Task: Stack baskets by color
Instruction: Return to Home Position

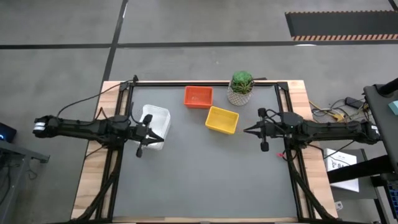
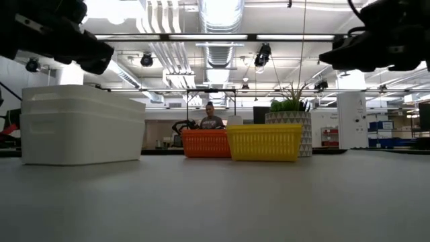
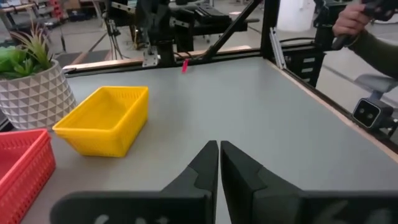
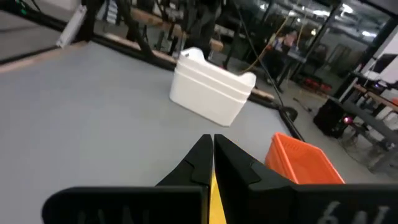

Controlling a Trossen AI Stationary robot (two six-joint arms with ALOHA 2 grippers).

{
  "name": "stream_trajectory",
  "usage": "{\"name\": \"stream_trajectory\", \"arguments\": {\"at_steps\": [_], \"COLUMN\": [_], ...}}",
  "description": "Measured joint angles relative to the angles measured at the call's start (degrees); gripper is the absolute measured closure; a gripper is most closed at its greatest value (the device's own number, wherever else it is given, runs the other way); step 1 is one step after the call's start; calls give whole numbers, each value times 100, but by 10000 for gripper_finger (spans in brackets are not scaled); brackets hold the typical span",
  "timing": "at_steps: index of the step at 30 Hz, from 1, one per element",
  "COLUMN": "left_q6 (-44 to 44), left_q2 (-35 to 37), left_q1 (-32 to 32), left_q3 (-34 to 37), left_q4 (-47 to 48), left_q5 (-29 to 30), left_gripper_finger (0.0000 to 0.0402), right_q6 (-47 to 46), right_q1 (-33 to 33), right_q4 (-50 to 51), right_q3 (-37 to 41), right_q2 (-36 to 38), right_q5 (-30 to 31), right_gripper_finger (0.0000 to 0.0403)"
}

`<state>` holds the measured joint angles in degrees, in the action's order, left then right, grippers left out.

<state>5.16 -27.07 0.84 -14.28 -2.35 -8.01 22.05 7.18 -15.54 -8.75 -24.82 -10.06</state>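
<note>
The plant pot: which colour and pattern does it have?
The pot is white with a pattern of small triangles, best seen in the left wrist view.

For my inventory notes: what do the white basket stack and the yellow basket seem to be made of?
White basket stack: probably plastic, smooth matte solid walls with moulded stepped rims. Yellow basket: probably plastic too, its walls a fine moulded grid.

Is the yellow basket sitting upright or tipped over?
Upright: the yellow basket sits flat, opening upward, rim level in the low view.
</note>
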Motion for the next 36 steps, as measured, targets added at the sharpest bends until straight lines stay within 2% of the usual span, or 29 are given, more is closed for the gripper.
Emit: {"name": "stream_trajectory", "arguments": {"at_steps": [3, 11, 20, 28, 36], "left_q6": [-21, -25, -38, -47, -27], "left_q2": [242, 917, 1686, 2204, 2388], "left_q1": [0, 0, 0, -1, 0], "left_q3": [178, 546, 947, 1342, 1379], "left_q4": [-17, -28, 54, 29, 17], "left_q5": [2, 2, 2, 3, 15], "left_gripper_finger": [401, 401, 402, 402, 402], "right_q6": [-82, -108, -265, -250, -159], "right_q1": [0, 0, 0, 0, 0], "right_q4": [31, 109, 995, 1103, 1252], "right_q3": [208, 719, 740, 742, 746], "right_q2": [456, 1509, 2483, 2446, 2433], "right_q5": [-196, -206, -84, -31, -39], "right_gripper_finger": [394, 394, 394, 394, 394]}}
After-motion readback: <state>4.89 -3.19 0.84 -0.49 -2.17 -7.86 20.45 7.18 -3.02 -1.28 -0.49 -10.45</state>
